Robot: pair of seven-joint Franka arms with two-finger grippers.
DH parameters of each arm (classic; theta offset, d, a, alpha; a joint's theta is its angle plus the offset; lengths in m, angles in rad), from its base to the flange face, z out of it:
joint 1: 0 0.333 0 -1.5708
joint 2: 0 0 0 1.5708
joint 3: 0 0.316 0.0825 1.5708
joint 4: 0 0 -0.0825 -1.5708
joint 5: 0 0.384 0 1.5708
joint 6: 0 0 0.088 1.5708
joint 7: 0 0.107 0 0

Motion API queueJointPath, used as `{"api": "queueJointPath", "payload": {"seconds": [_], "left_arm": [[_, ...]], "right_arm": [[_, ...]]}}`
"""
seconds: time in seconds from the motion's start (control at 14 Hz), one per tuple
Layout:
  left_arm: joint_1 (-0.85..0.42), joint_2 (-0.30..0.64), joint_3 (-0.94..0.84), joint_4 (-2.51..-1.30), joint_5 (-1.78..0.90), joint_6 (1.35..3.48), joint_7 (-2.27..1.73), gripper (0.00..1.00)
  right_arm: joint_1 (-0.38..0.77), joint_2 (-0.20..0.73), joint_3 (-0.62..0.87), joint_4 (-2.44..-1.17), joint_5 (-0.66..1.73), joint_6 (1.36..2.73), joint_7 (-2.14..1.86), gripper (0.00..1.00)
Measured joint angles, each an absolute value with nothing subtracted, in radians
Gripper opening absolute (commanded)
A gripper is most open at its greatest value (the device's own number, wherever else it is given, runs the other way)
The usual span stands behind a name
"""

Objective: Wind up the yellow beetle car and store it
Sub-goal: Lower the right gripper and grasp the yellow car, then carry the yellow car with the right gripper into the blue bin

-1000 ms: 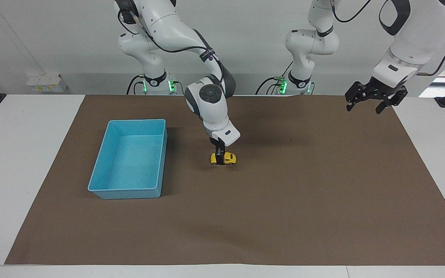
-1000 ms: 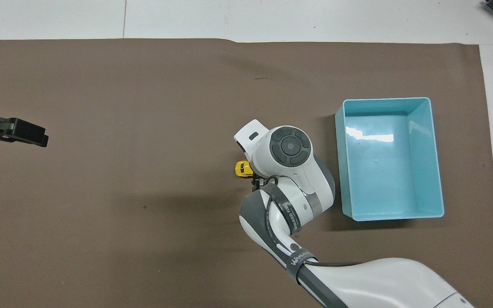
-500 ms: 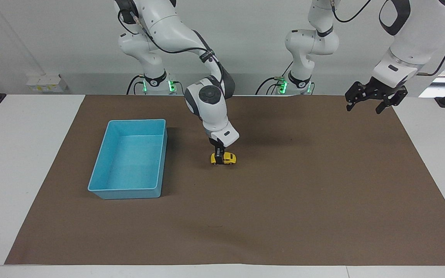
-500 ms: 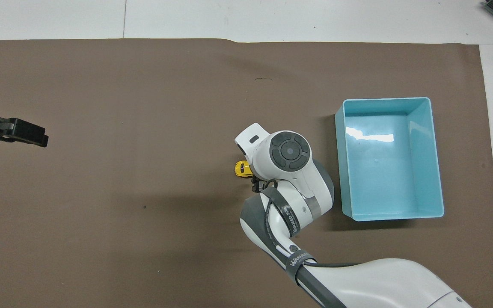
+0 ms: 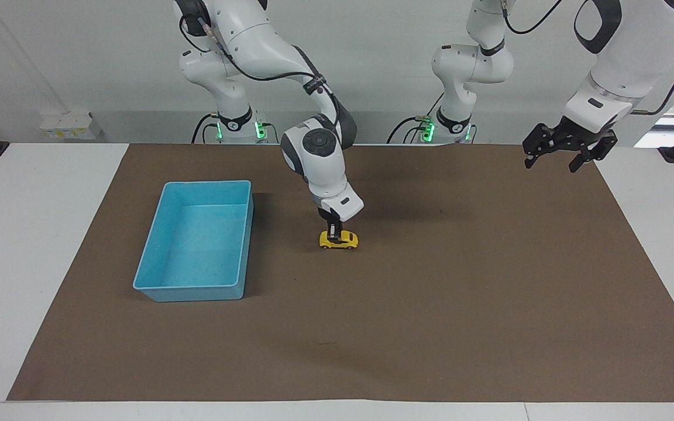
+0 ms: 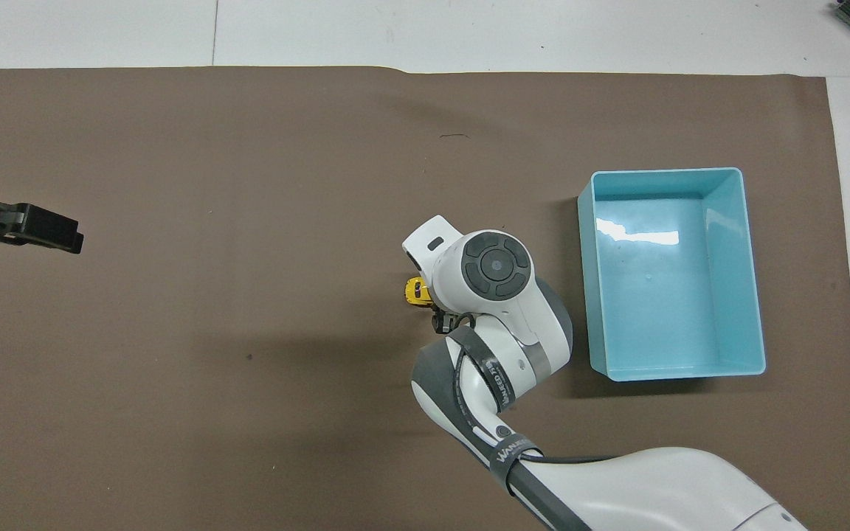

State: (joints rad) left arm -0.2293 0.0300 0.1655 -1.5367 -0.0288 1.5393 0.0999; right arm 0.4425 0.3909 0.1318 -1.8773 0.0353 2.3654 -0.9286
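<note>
Standing on the brown mat of the counter (image 5: 489,304), the yellow beetle car (image 5: 339,240) is directly under the right gripper (image 5: 333,230); whether its fingers grip the roof, I cannot tell. The left gripper (image 5: 568,153) waits with fingers spread, holding nothing.

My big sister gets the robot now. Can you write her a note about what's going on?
Right gripper: down on the yellow car, which sits on the brown mat beside the blue tray; whether it grips is unclear.
Left gripper: open, waiting in the air over the mat's corner at its own end.
Done: the car is reached.
Left: no sign yet that it is wound up; it must go into the tray, which holds nothing.
</note>
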Motion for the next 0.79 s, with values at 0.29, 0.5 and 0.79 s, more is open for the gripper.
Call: {"api": "queueJointPath", "payload": {"seconds": [0.29,0.5,0.79], "left_arm": [[-0.229,0.030,0.165,-1.537,-0.029,1.539,0.100,1.00],[-0.229,0.030,0.165,-1.537,-0.029,1.539,0.100,1.00],[-0.229,0.030,0.165,-1.537,-0.029,1.539,0.100,1.00]], "right_arm": [[0.439,0.388,0.127,-1.829,0.034,2.297,-0.928,0.00],[0.428,0.343,0.114,-1.755,0.033,2.157,-0.928,0.00],[0.338,0.213,0.112,-1.743,0.031,1.990,-0.932,0.00]]}}
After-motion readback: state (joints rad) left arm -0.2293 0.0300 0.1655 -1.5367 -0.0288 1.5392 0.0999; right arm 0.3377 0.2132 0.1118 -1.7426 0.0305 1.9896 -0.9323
